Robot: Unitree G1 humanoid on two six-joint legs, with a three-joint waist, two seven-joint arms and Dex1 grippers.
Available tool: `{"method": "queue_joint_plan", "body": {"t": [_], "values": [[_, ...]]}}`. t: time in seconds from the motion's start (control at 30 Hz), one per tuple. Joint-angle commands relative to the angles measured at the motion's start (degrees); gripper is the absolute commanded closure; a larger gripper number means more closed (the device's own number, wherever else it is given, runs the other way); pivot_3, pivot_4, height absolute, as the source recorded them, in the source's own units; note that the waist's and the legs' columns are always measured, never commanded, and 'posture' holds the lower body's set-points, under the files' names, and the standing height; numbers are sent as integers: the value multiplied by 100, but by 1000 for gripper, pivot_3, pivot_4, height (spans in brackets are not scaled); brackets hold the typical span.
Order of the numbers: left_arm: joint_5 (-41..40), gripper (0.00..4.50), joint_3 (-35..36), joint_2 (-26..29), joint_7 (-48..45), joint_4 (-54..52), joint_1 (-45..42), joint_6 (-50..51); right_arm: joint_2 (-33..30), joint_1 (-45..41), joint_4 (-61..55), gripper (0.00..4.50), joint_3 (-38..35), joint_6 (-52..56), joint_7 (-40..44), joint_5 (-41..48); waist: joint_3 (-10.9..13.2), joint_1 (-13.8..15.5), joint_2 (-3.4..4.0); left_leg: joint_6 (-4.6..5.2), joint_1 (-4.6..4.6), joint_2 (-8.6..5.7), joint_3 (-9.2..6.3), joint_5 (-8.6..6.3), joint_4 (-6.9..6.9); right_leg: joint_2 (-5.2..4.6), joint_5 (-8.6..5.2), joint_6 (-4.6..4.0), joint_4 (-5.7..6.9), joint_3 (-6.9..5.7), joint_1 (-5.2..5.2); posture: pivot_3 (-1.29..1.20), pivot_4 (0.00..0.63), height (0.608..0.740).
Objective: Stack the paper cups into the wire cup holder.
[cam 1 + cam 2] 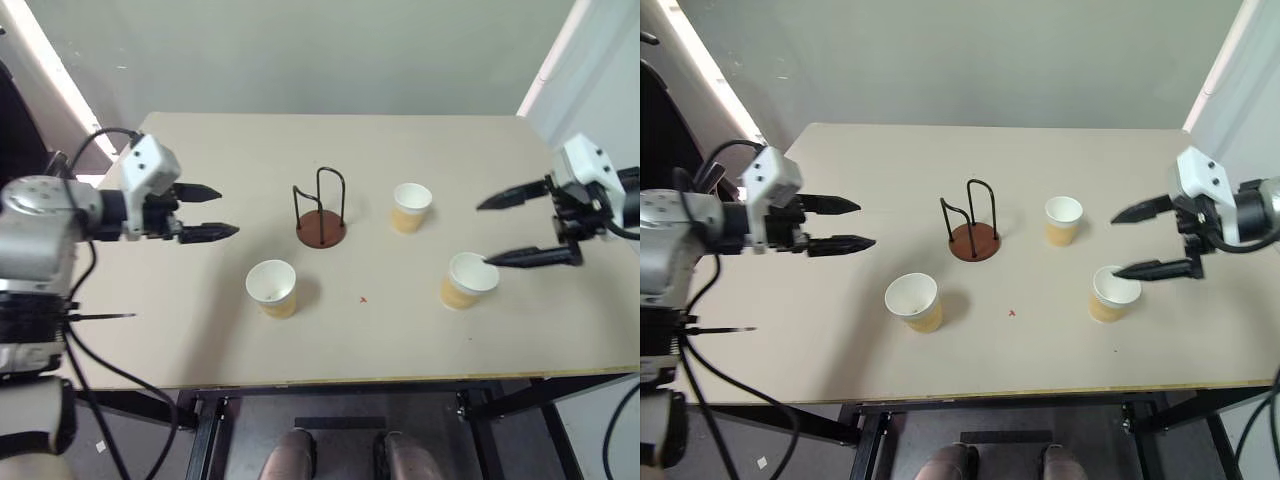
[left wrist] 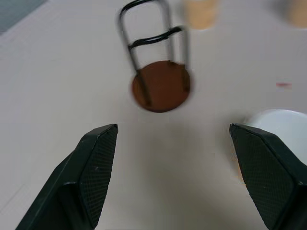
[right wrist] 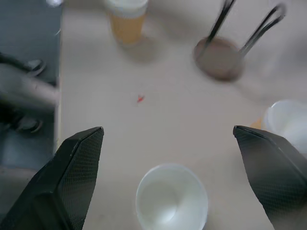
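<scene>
**Both grippers spread over the tabletop, cups loose, holder empty**

Currently the left gripper (image 1: 213,211) is held above the tabletop (image 1: 200,340) near its left edge, arm reaching in from that side, fingers pointing across toward the middle and tilted slightly down. Its two black fingers stand wide apart with nothing between them. In the left wrist view the wire cup holder (image 2: 160,81) lies ahead between the finger pads (image 2: 98,172), well apart from them, and one cup's rim sits beside the other pad.

Right gripper (image 1: 505,230) comes in over the right edge, pointing toward the middle and angled down. Fingers wide apart, empty. The lower fingertip hangs over the rim of the cup nearest the right edge (image 1: 468,279); contact cannot be told. In the right wrist view that cup (image 3: 171,197) sits between the fingers, below them.

Wire cup holder (image 1: 321,214): upright near the tabletop's centre, reddish-brown disc base, black wire loops, no cup inside.

Paper cups, all upright, mouths up:
- one toward the front edge, left of centre (image 1: 272,287);
- one just right of the holder (image 1: 411,206), apart from it;
- one toward the right edge, as above.

Surface: pale beige board on a black metal frame; small red mark (image 1: 363,298) between the front cups. Grey-green wall behind the far edge.
</scene>
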Motion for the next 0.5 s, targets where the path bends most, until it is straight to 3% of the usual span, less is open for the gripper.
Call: {"method": "queue_joint_plan", "body": {"t": [0.03, 0.23, 0.5], "values": [[286, 520, -165, -378, 367, 265, -288, -170, 537, -490, -512, 0, -276, 579, -1093, 197, 0, -40, 0, 1, 5, 0, 1, 1, 1, 0, 4, 3, 1, 4, 1, 0, 150, 740], [759, 520, -321, -1331, 1278, 1754, -1089, -467, 1298, -636, -825, 0, -170, 876, -2414, -136, 0, -22, -1, 4, 6, 1, 0, 5, 0, 0, 30, 46, -3, 5, 2, 0, 150, 740], [994, 520, -445, -2392, 1540, 3352, -2006, -1075, 1373, -595, -1057, 0, -244, 1013, -2661, 6, 0, 40, -1, 7, -15, -13, 1, 4, 9, -7, 37, 71, -24, 6, 1, 0, 150, 740]]}}
